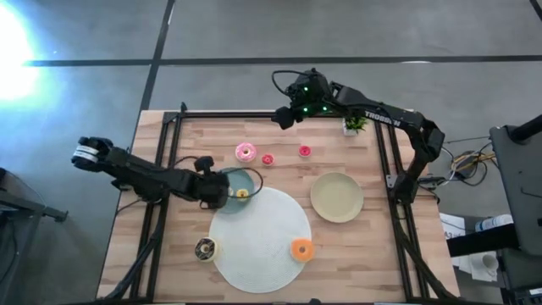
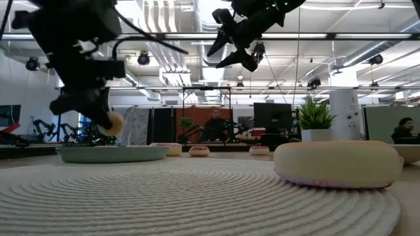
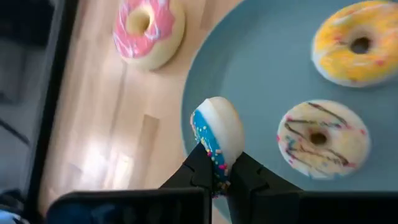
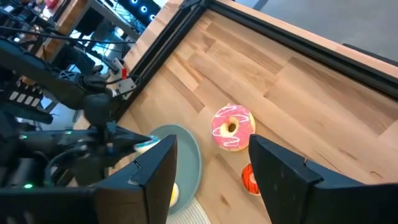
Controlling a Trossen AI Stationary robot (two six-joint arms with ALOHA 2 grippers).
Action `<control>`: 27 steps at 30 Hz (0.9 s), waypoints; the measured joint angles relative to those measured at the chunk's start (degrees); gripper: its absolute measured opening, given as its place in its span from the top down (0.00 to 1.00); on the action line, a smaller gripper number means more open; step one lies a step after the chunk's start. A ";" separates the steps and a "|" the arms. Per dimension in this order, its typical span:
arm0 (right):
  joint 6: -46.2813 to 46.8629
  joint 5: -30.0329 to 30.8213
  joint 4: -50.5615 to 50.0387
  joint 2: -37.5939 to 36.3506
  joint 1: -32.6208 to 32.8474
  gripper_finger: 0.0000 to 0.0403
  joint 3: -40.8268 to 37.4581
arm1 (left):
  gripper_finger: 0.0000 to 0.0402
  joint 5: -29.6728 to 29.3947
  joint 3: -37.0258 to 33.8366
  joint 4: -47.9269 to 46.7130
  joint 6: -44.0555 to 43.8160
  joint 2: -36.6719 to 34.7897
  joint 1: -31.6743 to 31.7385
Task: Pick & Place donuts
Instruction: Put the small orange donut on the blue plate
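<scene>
The left gripper is hanging over the near rim of the teal plate, its fingers pressed tight on a small donut with blue frosting and sprinkles — the donut is standing on edge between the fingertips, above the plate and not touching it. Two more small donuts are lying flat on that plate: a yellow one and a pale one with dark drizzle. Just off the plate, on the wooden table, a larger pink-frosted donut is sitting.

The right gripper is waiting high above the far edge of the table, its jaws partly open and holding nothing.

Farther along the far side, two tiny donuts are lying on the wood — a pink one and a red one. An orange donut is resting on the edge of the white round mat, a dark brown donut is lying just beside the mat's other edge, and the beige plate is just off the mat's right side.
</scene>
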 joint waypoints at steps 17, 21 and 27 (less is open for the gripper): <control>1.13 0.00 0.09 0.00 0.01 0.52 -0.02 | 0.98 5.78 0.25 6.98 -2.87 10.86 4.24; 1.00 0.00 0.13 0.00 0.00 0.52 -0.02 | 0.89 8.56 0.86 6.81 -7.08 10.16 5.45; 0.68 0.00 0.09 0.00 0.00 0.52 -0.04 | 0.73 13.31 2.65 4.89 -6.56 8.91 5.95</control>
